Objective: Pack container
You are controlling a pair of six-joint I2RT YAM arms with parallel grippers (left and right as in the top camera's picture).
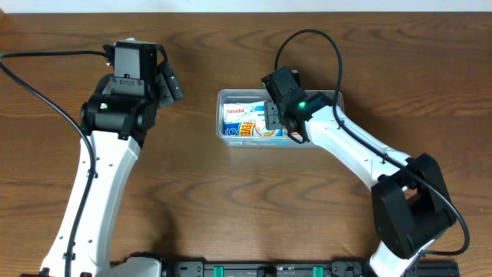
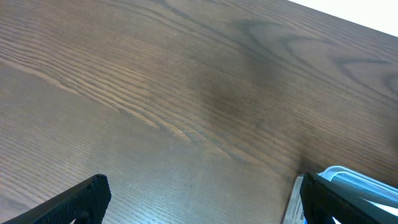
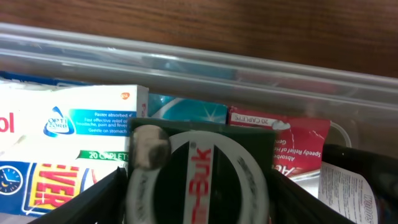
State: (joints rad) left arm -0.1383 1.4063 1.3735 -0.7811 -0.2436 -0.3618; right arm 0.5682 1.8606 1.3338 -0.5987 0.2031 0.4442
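Observation:
The clear plastic container (image 1: 222,98) sits at the table's centre and holds several medicine boxes; its far wall shows in the right wrist view (image 3: 261,68). A white Panadol box (image 1: 239,113) lies at its left end, also in the right wrist view (image 3: 68,121), with a red box (image 3: 298,140) at the right. My right gripper (image 1: 278,115) is over the container, opening around a dark green box with a white ring and red lettering (image 3: 199,174). My left gripper (image 1: 171,83) is open and empty, left of the container; a container corner shows in its view (image 2: 348,177).
A dark bottle with a printed label (image 3: 357,177) lies at the container's right end. Black cables (image 1: 323,46) loop over the table behind the container. Bare wood table (image 2: 186,93) lies under the left gripper.

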